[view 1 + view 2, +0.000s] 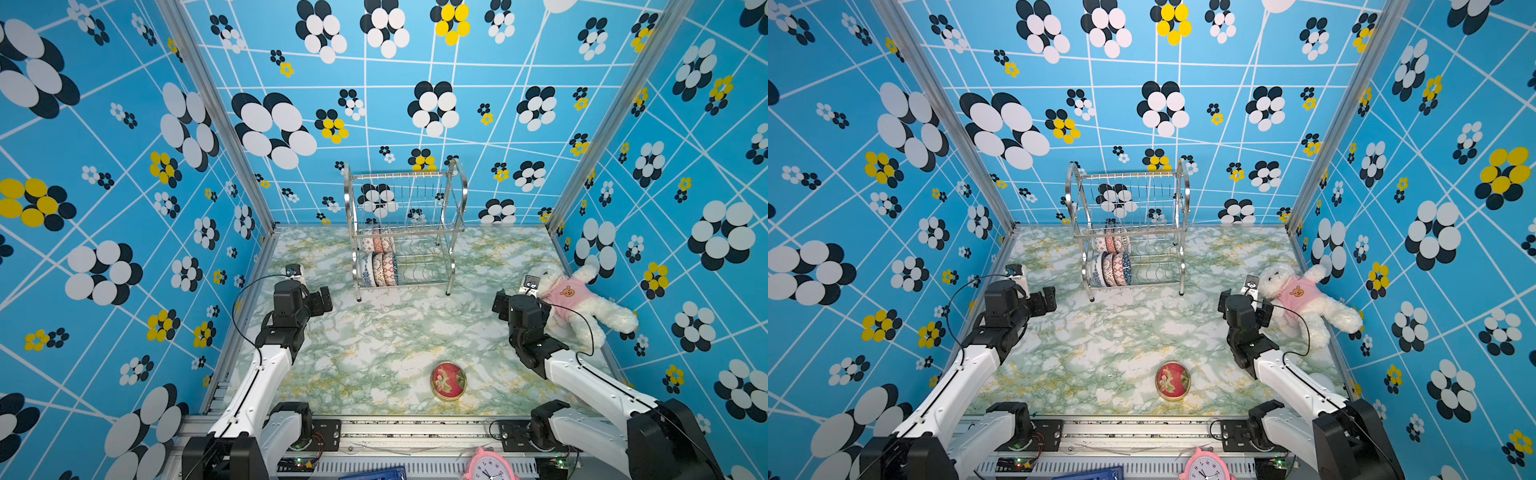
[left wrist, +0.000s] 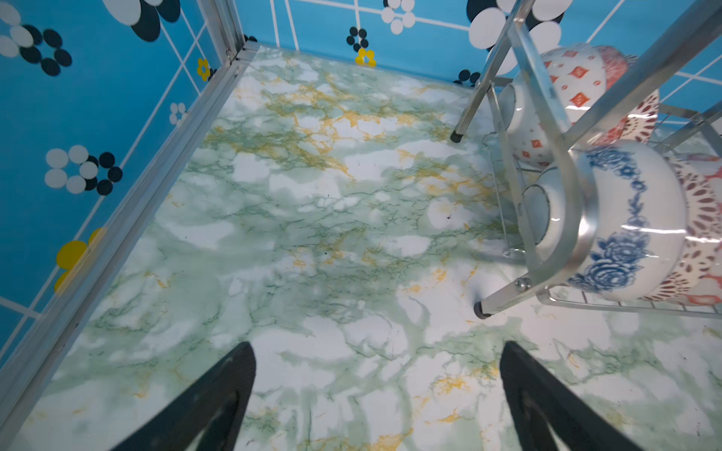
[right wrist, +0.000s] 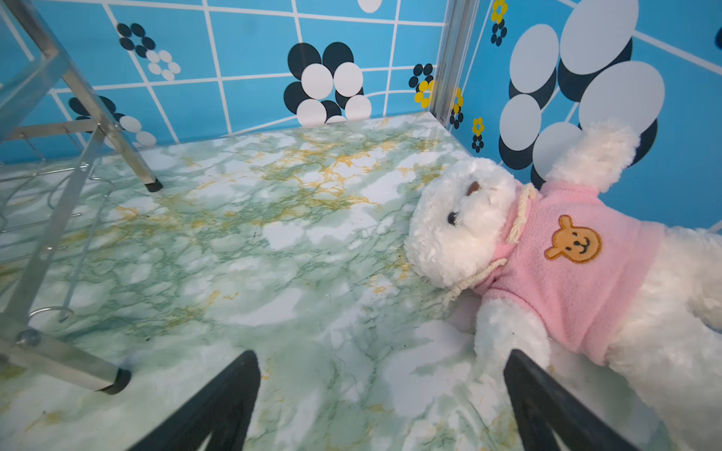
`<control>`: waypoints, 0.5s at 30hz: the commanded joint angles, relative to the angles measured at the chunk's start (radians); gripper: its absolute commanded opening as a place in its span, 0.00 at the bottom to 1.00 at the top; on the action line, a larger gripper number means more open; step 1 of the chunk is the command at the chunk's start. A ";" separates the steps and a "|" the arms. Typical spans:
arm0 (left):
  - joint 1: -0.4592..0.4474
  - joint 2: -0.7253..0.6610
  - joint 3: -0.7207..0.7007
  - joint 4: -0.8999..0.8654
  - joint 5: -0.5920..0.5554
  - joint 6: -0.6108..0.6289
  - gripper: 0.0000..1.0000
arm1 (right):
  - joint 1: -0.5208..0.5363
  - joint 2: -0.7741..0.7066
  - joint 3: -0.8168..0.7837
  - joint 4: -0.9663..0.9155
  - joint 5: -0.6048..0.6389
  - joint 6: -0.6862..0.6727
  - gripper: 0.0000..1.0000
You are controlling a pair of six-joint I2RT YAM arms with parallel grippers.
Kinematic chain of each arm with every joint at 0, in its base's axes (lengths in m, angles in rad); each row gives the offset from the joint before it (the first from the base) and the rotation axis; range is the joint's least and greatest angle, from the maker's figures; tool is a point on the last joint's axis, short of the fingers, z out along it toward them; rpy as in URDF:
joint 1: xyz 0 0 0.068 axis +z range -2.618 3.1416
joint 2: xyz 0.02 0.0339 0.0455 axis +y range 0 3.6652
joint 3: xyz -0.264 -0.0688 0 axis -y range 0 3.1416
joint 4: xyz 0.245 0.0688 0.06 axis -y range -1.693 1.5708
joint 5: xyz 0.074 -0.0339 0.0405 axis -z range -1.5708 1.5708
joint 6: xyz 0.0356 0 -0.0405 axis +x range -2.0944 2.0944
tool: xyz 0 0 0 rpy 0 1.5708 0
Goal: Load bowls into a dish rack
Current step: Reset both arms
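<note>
The 2 arms stretch forward and stand well apart, each bent at the elbow: left arm (image 1: 253, 386), right arm (image 1: 582, 374). The left gripper (image 2: 377, 347) has its jaws spread wide and holds nothing. The right gripper (image 3: 381, 353) gapes equally wide, also empty.

Both top views look down steeply from above the near edge over the whole worktop (image 1: 374, 332) and dish rack (image 1: 405, 232). Each wrist view sits low and close, facing the back wall (image 2: 312, 23); they catch the rack's opposite ends.
</note>
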 commanded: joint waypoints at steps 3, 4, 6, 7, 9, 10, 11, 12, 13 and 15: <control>0.036 0.108 -0.027 0.125 -0.031 0.014 0.99 | -0.032 0.087 0.077 0.074 -0.009 -0.036 0.99; 0.043 0.128 -0.028 0.137 -0.029 0.012 0.99 | -0.035 0.107 0.092 0.074 -0.009 -0.048 0.99; 0.055 0.155 -0.025 0.149 -0.023 0.004 0.99 | -0.039 0.144 0.124 0.058 -0.053 -0.078 0.99; 0.058 0.168 -0.023 0.158 -0.024 0.007 0.99 | -0.040 0.157 0.143 0.035 -0.053 -0.089 0.99; 0.065 0.189 -0.021 0.178 -0.023 0.016 0.99 | -0.043 0.167 0.160 0.007 -0.065 -0.117 1.00; 0.069 0.201 -0.019 0.189 -0.020 0.023 0.99 | -0.047 0.166 0.159 0.001 -0.075 -0.129 0.99; 0.071 0.212 -0.020 0.198 -0.018 0.029 0.99 | -0.050 0.165 0.160 -0.004 -0.087 -0.138 0.99; 0.075 0.223 -0.020 0.208 -0.015 0.027 0.99 | -0.056 0.163 0.163 -0.016 -0.107 -0.144 0.99; 0.082 0.234 -0.021 0.220 -0.005 0.022 0.99 | -0.063 0.163 0.170 -0.044 -0.130 -0.143 0.99; 0.088 0.253 -0.029 0.246 0.001 0.013 0.99 | -0.067 0.156 0.183 -0.100 -0.153 -0.132 0.99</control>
